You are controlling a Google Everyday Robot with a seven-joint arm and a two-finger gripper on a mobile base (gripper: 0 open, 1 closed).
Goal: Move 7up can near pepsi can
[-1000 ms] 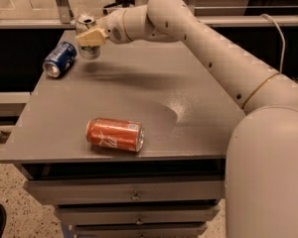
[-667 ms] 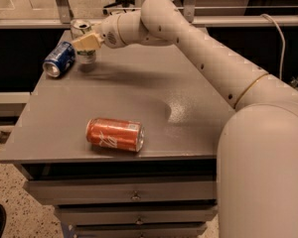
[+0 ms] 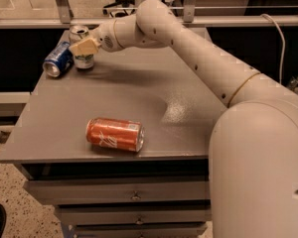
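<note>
The 7up can (image 3: 83,61), silver-white with green lettering, stands upright at the far left of the grey table (image 3: 139,90). My gripper (image 3: 82,46) reaches in from the right and is opening to let go of the 7up can, one tan finger (image 3: 86,45) lying across its front. The pepsi can (image 3: 58,60), dark blue, lies on its side just left of the 7up can, close to or touching it, its silver end facing me.
An orange-red can (image 3: 115,134) lies on its side near the table's front edge. My arm (image 3: 198,58) spans the table's right half. Drawers (image 3: 134,196) sit under the tabletop. A metal rail (image 3: 59,4) and glass run behind the table.
My gripper has carried the 7up can left and down toward the table, and it now stands beside the pepsi can. The pepsi can and the orange-red can have not moved.
</note>
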